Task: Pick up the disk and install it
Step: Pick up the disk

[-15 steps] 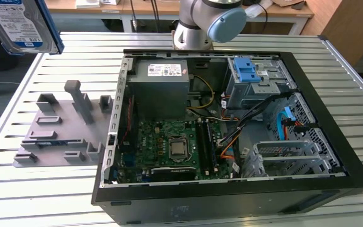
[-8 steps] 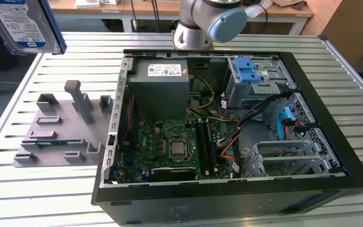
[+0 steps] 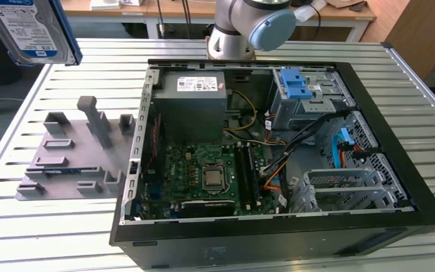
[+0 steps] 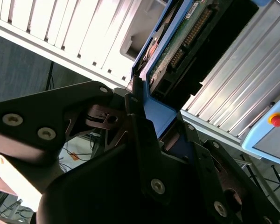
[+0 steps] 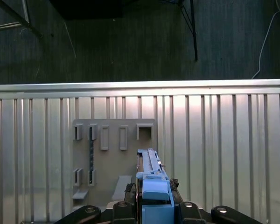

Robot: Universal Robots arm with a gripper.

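The pick-up half of the task is judged to be done: the disk [image 3: 30,27] is seen held in the air at the far edge of the exterior view's left, well above the slatted metal table [image 3: 51,238] and touching nothing on it. In the second wrist view the gripper [image 4: 158,119] is found clamped on the disk's blue bracket, with the green circuit board of the disk [image 4: 177,51] turned to the camera. In the first wrist view the disk [image 5: 149,163] is shown edge-on, above the grey fixture plate [image 5: 112,154]. That plate [image 3: 74,158] lies on the table at the exterior view's left, just beside the open computer case [image 3: 399,187]. The installing is judged not yet done, as the disk is held well apart from the case. Inside the case, the drive cage with its ridged blue latch [image 3: 297,85] is seen at the far right, beside the grey box with the white sticker [image 3: 195,93].
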